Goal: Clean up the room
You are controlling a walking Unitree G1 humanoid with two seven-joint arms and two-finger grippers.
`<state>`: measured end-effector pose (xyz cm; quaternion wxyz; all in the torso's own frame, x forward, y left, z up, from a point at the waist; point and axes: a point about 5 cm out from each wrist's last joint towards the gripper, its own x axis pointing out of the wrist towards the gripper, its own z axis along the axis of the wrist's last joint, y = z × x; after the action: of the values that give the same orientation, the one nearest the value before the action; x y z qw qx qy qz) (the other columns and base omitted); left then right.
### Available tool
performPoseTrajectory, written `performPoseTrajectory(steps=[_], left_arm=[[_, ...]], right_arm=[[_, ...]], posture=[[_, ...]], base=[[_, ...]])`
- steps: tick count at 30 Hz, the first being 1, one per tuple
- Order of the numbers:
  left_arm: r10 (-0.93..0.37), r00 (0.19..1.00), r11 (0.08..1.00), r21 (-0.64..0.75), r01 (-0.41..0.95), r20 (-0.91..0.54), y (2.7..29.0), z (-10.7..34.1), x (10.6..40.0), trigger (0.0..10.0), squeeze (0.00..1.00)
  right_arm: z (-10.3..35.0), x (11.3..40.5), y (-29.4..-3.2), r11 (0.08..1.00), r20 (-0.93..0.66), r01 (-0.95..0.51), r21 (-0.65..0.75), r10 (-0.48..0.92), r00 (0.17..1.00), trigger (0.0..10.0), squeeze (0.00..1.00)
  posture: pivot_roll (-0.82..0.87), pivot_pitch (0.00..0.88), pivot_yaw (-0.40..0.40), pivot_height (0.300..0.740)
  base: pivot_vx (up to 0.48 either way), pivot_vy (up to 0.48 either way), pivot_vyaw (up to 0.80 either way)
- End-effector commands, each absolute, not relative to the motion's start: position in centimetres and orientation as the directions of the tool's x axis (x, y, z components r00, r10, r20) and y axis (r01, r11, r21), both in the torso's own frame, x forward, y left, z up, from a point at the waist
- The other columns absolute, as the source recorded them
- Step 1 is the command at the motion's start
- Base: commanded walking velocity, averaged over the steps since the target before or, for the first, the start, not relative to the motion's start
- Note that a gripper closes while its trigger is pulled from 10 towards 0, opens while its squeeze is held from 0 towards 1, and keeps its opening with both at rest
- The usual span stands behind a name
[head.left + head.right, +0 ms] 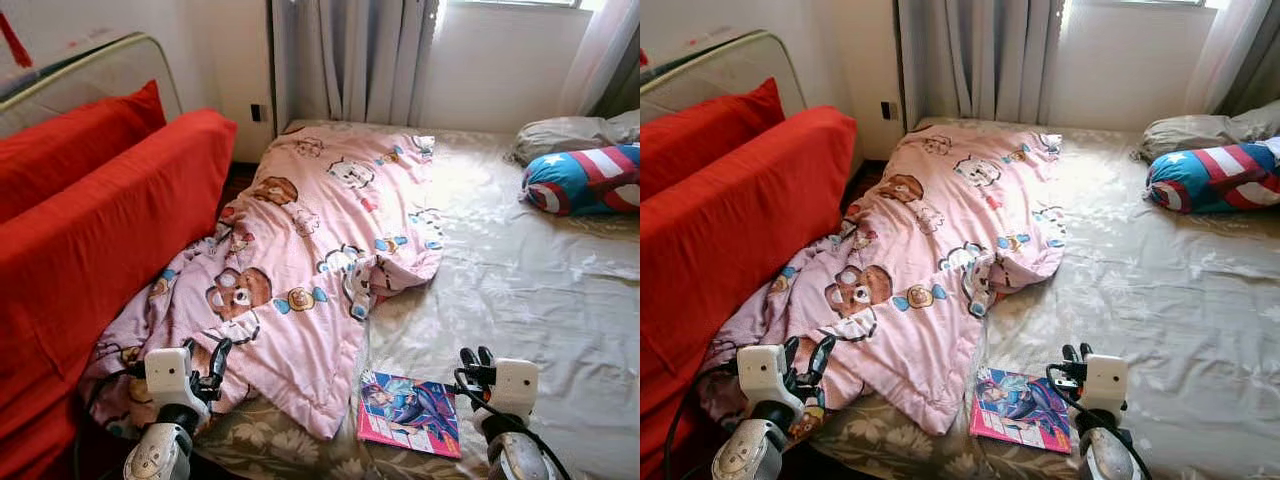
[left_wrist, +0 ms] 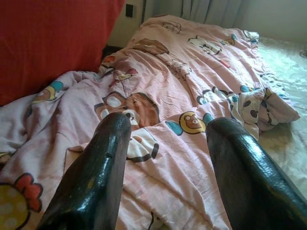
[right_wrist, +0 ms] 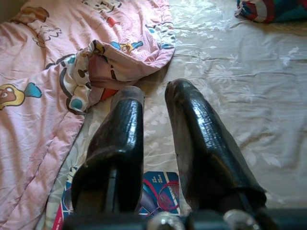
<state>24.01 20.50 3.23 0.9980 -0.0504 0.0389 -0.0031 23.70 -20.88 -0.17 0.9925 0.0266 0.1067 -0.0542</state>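
A wide bed (image 1: 540, 290) with a pale floral sheet carries nearly everything here. Along its left edge stands a red sofa (image 1: 90, 250), its back cushion leaning against the wall, and grey curtains (image 1: 350, 60) hang behind the far edge of the bed.

A pink quilt (image 1: 310, 250) printed with bears and sweets lies rumpled across the left half of the bed, running from the far edge down to the near left corner, where it bunches against the sofa. One fold of it turns over near the middle of the bed, showing a white cartoon face.

At the far right corner lie a blue, red and white star-patterned bolster (image 1: 585, 180) and, just behind it, a grey pillow (image 1: 570, 135).

Near the bed's front edge, just beside the quilt's lower hem, a colourful comic book (image 1: 410, 412) lies flat on the sheet.

The left gripper (image 2: 165, 143) hovers over the quilt at the near left corner; its jaws stand spread wide apart, with nothing between them but the quilt lying below. The right gripper (image 3: 153, 115) hangs over the bare sheet near the front edge, just beside the comic book; its jaws are slightly parted with a narrow gap, holding nothing, and the book's corner shows under them.
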Motion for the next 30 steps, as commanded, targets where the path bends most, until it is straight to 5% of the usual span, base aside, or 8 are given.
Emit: performPoseTrajectory(steps=[1, 30], left_arm=[[-0.008, 0.997, 0.996, -0.084, 0.002, -0.078, 20.7, 3.5, 24.1, 10.0, 0.0], [0.006, 0.994, 0.997, -0.073, -0.014, -0.107, 20.9, 3.2, 24.0, 10.0, 0.0]], right_arm=[[0.0, 24.0, -21.1, 0.991, -0.226, 0.128, 0.041, -0.115, 0.967, 10.0, 0.0], [-0.1, 25.1, -21.0, 0.992, -0.247, 0.118, 0.054, -0.101, 0.964, 10.0, 0.0]], posture=[[-0.07, 0.0, -0.001, 0.68], [-0.06, 0.019, -0.016, 0.648]], base=[[0.0, 0.0, 0.0], [0.0, 0.0, 0.0]])
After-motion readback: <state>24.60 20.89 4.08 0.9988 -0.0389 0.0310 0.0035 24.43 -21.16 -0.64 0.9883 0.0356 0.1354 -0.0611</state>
